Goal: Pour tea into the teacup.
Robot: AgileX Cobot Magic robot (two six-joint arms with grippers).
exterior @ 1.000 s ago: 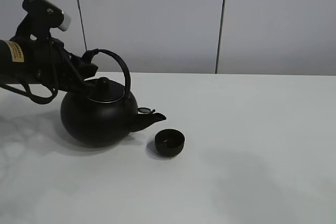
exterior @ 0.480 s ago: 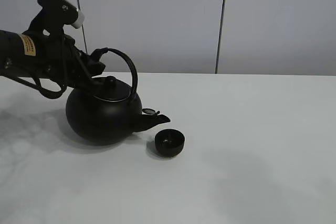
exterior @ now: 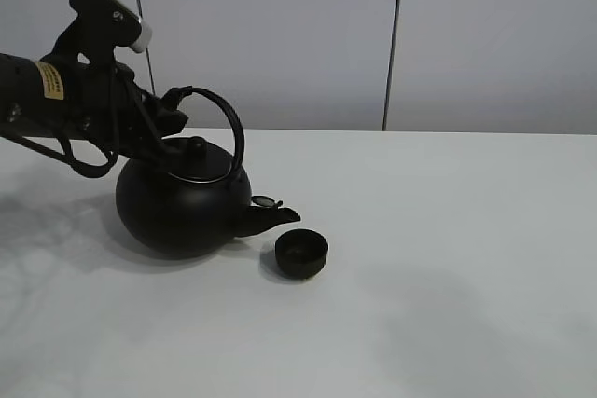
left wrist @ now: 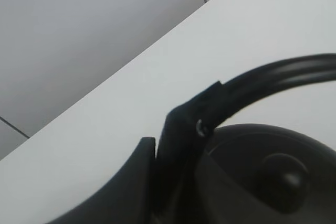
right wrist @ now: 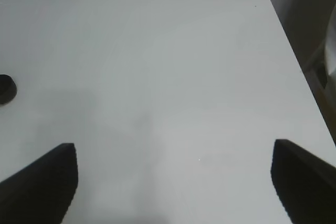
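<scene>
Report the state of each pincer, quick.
Left pincer: closed on the arched handle of the kettle.
Right pincer: open, holding nothing.

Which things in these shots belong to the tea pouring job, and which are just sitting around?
In the job:
kettle, spout toward the cup
teacup, on the table by the spout
left claw, shut on the kettle's handle

Not in it:
right claw, open above bare tabletop
wall panels behind
</scene>
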